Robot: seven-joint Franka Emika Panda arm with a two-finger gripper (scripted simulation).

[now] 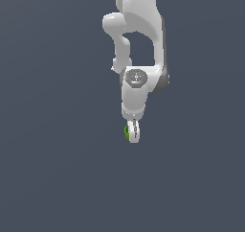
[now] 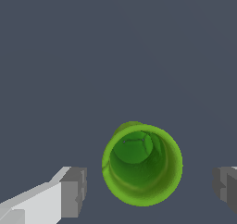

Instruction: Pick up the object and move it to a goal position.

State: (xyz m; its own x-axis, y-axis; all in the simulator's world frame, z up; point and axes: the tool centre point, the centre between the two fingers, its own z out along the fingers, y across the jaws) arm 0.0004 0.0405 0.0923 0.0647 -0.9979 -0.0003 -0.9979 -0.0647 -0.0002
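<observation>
Between the pads: the green cup (image 2: 142, 164) stands upright, hollow top facing the wrist camera.
Left pad (image 2: 74, 192): apart from cup wall.
Right pad (image 2: 225, 186): also apart.
Gripper (image 2: 150, 188): spread, pinching nothing.
Coming move: I judge closing.

Plain dark grey-blue floor (image 2: 69, 56); green cup (image 2: 141, 165) on it, hollow top up.

The arm (image 1: 139, 34) is glossy white with rounded, bulbous links and dark grey bands at the joints. A grey round cap with small screws sits on one joint. The fingers (image 2: 73, 192) are white, tipped with blocky grey pads.
</observation>
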